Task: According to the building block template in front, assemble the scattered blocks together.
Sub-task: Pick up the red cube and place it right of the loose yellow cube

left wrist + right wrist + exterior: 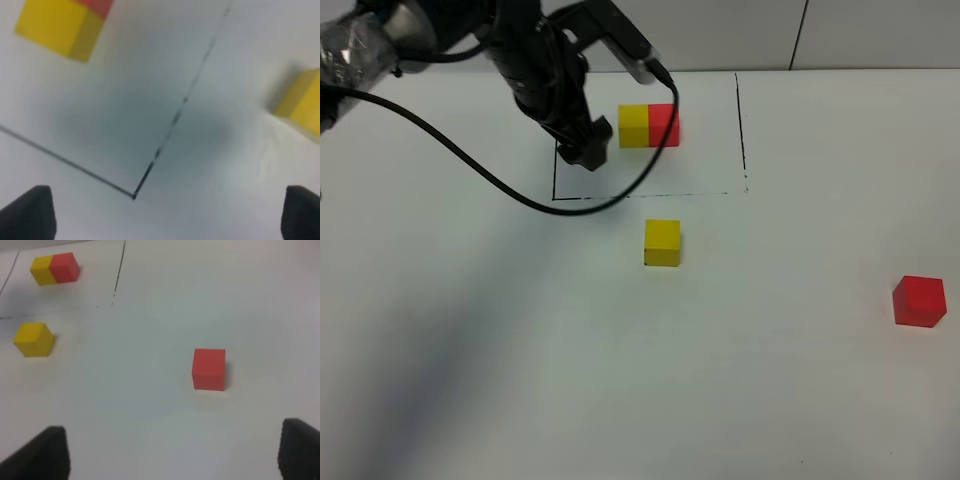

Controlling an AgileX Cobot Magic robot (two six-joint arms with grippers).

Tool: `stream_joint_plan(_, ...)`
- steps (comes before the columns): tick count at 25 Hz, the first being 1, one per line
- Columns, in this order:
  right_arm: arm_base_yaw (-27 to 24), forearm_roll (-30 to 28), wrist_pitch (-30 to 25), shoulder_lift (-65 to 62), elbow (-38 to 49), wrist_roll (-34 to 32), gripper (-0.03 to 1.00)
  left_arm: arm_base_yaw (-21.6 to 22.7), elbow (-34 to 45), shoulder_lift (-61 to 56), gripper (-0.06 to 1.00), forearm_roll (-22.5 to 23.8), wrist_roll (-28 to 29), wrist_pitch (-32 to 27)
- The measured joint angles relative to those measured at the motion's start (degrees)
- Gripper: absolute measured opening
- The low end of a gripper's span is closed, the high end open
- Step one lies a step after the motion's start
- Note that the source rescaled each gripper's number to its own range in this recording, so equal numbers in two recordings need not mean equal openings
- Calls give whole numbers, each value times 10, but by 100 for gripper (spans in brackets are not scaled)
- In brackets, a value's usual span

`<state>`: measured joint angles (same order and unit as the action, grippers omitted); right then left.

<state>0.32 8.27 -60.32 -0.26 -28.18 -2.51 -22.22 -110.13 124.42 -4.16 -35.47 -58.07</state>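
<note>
With the left tool (pixel 166 210) and right tool (pixel 171 452) both spread and empty, the yellow cube (pixel 662 243), just outside the black line (pixel 650 194) on the desk (pixel 520 380), should be gripped squarely and joined to the far-off red cube (pixel 919 301).

Four cubes in all: two yellow, two red. One yellow and one red are joined as a single building block template (pixel 648 126), set inside one thin black drawn rectangle (pixel 741 130). The remaining two are the scattered blocks: one loose yellow cube (pixel 662 243) and one loose red cube (pixel 919 301). One white bench (pixel 470 380) carries all four. The high view shows one arm (pixel 535 70) and one black cable (pixel 480 166). Tools number two: the left tool (pixel 165 215) and the right tool (pixel 175 452).
</note>
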Motion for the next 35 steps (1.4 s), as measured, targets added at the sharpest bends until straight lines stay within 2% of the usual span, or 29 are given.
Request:
stream_joint_plan(7, 0, 1, 0, 0, 0, 0, 76, 103, 16, -65, 100, 1, 91, -24)
stream_joint_plan(17, 0, 1, 0, 0, 0, 0, 76, 234, 209, -232, 98, 2, 161, 18)
stream_joint_plan(24, 0, 1, 0, 0, 0, 0, 76, 244, 351, -394, 97, 2, 194, 59)
stream_joint_plan(29, 0, 1, 0, 0, 0, 0, 76, 244, 438, -532, 97, 2, 258, 60)
stream_joint_plan(35, 0, 1, 0, 0, 0, 0, 76, 244, 540, -683, 97, 2, 292, 51)
